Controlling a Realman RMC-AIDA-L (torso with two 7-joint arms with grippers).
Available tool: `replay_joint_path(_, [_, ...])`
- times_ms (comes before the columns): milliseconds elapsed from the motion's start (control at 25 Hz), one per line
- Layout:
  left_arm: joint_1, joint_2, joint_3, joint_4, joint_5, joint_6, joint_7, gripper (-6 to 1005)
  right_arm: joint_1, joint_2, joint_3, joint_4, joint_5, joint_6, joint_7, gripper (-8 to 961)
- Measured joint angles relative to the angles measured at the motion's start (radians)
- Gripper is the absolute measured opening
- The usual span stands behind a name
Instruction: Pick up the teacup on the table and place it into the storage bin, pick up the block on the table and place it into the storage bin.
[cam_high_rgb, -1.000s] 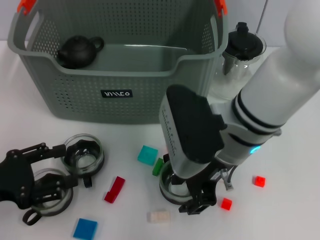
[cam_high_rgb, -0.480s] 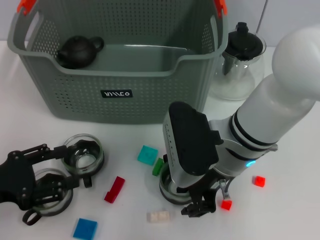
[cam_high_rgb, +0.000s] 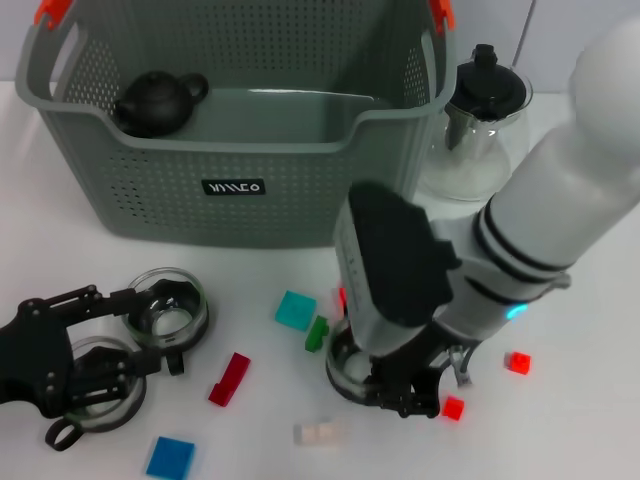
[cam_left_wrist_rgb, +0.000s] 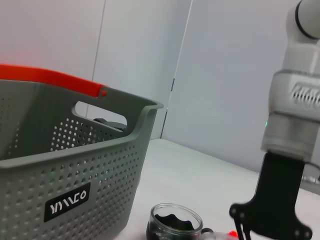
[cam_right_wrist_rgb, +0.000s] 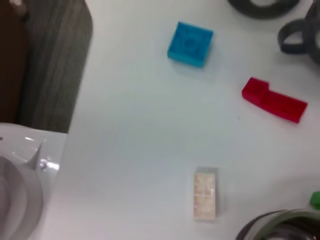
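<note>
- Storage bin: open top; black teapot sits in its far left corner, the rest of the floor bare.
- Glass teapot stands just beside the bin's right wall, narrowing the way round that side.
- Right gripper and its bulky arm cover the teacup at front centre.
- Left gripper is above two glass cups at front left.
- Scattered blocks: teal, green, long red, pale, blue; open table between them.
</note>
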Motion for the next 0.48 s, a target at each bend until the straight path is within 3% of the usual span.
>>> replay_joint_path(240, [0.0, 0.0, -0.002, 0.0, 0.0, 0.001, 0.0, 781, -0.009, -0.003, 0.216, -0.143, 0.004, -0.206, -0.014, 67])
replay_joint_path(480, [0.003, 0.0, -0.002, 0.0, 0.0, 0.001, 0.0, 781, -0.009, -0.005, 0.487, -0.17, 0.152, -0.347, -0.103, 58])
